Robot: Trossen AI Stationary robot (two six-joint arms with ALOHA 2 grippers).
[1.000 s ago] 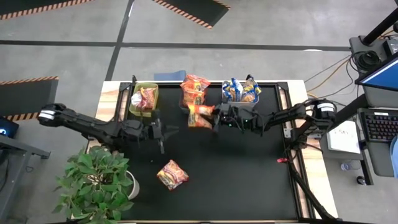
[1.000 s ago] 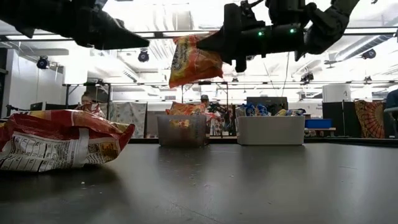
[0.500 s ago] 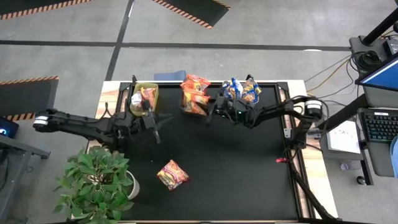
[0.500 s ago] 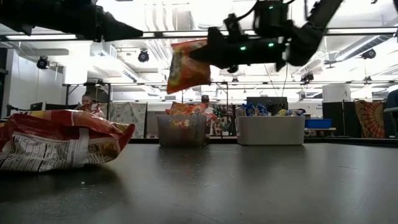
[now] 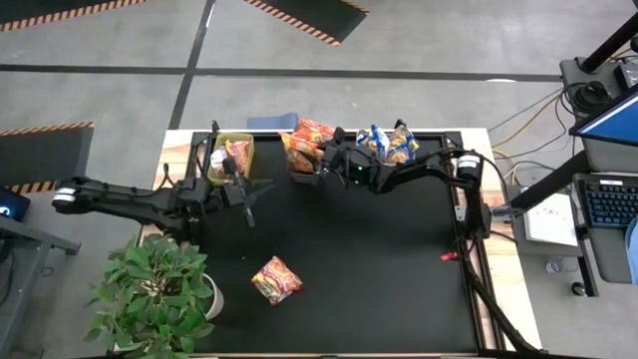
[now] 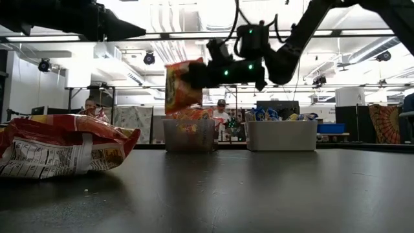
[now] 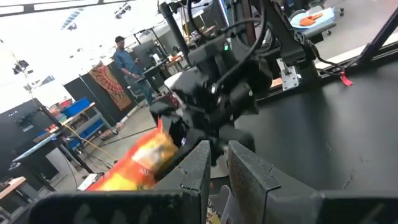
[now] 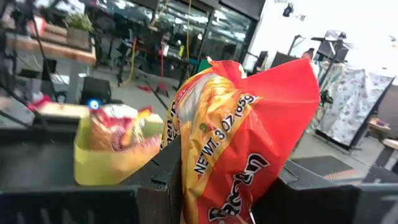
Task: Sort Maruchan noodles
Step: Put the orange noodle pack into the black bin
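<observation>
My right gripper [image 5: 317, 168] is shut on an orange-red noodle packet [image 6: 181, 84] and holds it in the air just above the dark mesh bin [image 6: 189, 136], which contains more orange packets. The green bin [image 5: 229, 157] stands to its left and the white bin [image 6: 281, 136], with blue-and-yellow packets, to its right. One red-and-white packet [image 5: 276, 279] lies flat on the black table near the front. My left gripper [image 7: 219, 163] hovers shut and empty in front of the green bin. My right gripper pinches the orange-red packet between its two fingers [image 8: 155, 186], on the side of the packet that faces the arm [image 6: 197, 74]. The fingers come in about level from the table's right. The packet stands upright out of the hold, clear of the bin and the table.
A potted plant [image 5: 155, 289] stands at the table's near left corner. The three bins line the far edge. The black table top [image 5: 379, 259] stretches between the bins and the front edge. People stand in the room behind the table.
My right gripper has carried the orange-red packet toward the far edge and the left, from over the table's middle to above the mesh bin, rolling its wrist so that the packet now stands more upright. My left gripper has drawn back a little toward the green bin.
</observation>
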